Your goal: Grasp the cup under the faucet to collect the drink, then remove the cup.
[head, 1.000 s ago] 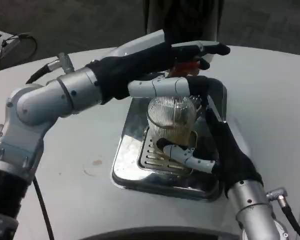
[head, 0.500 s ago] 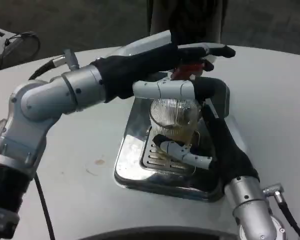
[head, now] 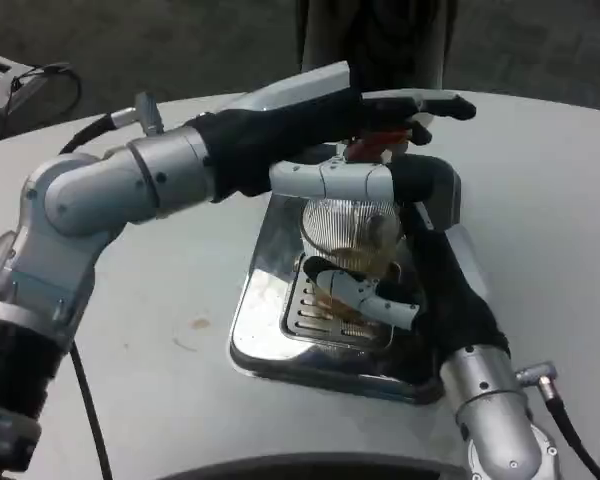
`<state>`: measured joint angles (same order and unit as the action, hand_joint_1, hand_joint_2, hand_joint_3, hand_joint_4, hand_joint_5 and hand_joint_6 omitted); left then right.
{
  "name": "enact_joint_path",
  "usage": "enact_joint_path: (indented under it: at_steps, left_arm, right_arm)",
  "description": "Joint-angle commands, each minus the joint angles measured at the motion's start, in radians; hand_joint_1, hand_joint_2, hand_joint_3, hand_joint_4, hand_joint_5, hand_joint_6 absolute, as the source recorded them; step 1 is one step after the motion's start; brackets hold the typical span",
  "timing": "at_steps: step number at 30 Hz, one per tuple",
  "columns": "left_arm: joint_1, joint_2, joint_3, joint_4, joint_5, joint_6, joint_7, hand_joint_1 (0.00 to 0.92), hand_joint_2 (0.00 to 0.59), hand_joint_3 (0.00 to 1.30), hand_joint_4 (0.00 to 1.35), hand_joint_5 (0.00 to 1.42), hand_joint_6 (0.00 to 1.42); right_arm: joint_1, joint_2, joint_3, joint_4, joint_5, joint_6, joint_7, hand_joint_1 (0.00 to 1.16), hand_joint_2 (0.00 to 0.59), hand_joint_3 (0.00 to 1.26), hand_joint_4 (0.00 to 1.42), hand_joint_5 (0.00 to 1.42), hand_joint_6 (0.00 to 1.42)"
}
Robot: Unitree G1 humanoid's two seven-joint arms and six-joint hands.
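Two silver forearms meet over a shiny metal drip tray (head: 255, 330) on the white table (head: 160, 330) in the head view. On the tray's slotted grate (head: 315, 315) stands the ribbed clear cup (head: 345, 235), upright, with some pale brown drink in its lower part. The right hand (head: 420, 270) comes in from the lower right and is open around the cup: the left hand's thumb passes over the cup's upper rim and a finger of the right hand curls around its base, but the cup is not yet clasped. The left hand (head: 350, 110) reaches in from the left above the cup, its fingers stretched out flat and close together over a red tap lever (head: 380, 140); whether they press on the lever or merely lie just over it cannot be told. Behind the hands rises a dark upright dispenser body (head: 375, 40). At the far left edge lies a black cable (head: 40, 85).
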<state>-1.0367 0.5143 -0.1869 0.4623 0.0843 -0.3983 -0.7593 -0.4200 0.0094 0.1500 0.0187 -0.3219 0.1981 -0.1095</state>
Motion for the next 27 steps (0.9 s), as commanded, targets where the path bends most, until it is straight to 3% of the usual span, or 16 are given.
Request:
enact_joint_path:
  at_steps: [1, 11, 22, 27]
  left_arm:
    - [-0.007, -0.008, -0.027, 0.013, 0.020, 0.001, -0.036, 0.000, 0.000, 0.14, 0.06, 0.16, 0.11]
    - [-0.025, -0.011, -0.025, 0.019, 0.019, 0.005, -0.051, 0.000, 0.000, 0.14, 0.06, 0.16, 0.11]
    - [-0.051, -0.012, -0.029, 0.050, 0.028, -0.003, -0.055, 0.000, 0.000, 0.14, 0.06, 0.16, 0.11]
    - [-0.052, -0.010, -0.032, 0.056, 0.027, -0.007, -0.053, 0.000, 0.000, 0.14, 0.06, 0.16, 0.11]
  right_arm:
    - [-0.010, 0.019, -0.001, 0.027, 0.011, -0.028, -0.021, 0.78, 0.203, 0.00, 0.00, 0.00, 0.03]
    - [-0.024, 0.056, -0.005, 0.086, 0.009, -0.054, -0.080, 0.78, 0.203, 0.00, 0.00, 0.00, 0.03]
    - [-0.069, 0.071, -0.010, 0.166, 0.010, -0.079, -0.128, 0.77, 0.210, 0.00, 0.01, 0.00, 0.03]
    - [-0.072, 0.087, -0.003, 0.191, 0.004, -0.097, -0.162, 0.77, 0.212, 0.00, 0.07, 0.03, 0.05]
